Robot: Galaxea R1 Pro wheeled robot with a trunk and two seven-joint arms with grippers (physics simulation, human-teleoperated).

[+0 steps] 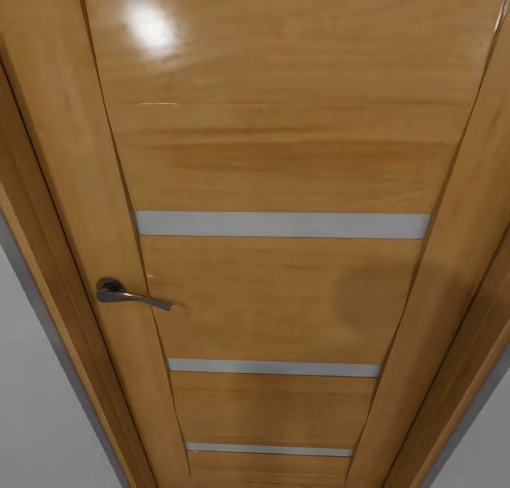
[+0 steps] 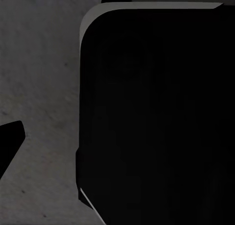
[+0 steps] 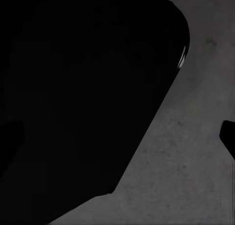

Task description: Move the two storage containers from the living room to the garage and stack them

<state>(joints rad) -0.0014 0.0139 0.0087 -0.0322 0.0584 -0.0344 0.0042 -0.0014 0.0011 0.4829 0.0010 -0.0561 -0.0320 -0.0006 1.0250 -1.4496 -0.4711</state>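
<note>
The two storage containers are out of view. The head view faces a shut honey-coloured wooden door (image 1: 283,155) from close up. In the left wrist view my left gripper (image 2: 117,146) hangs open over the dark grey concrete floor (image 2: 39,88), with one black fingertip (image 2: 11,139) showing at the picture's edge. My right gripper (image 3: 117,137) is open too, over the same floor (image 3: 196,161), and one fingertip (image 3: 228,134) shows at the edge. Nothing sits between either pair of fingers.
The door has a dark metal lever handle (image 1: 131,297) on its left side and three pale horizontal strips. Its wooden frame (image 1: 42,212) meets pale grey wall (image 1: 28,403) on both sides. My black base (image 2: 156,117) stands beside both grippers (image 3: 83,88).
</note>
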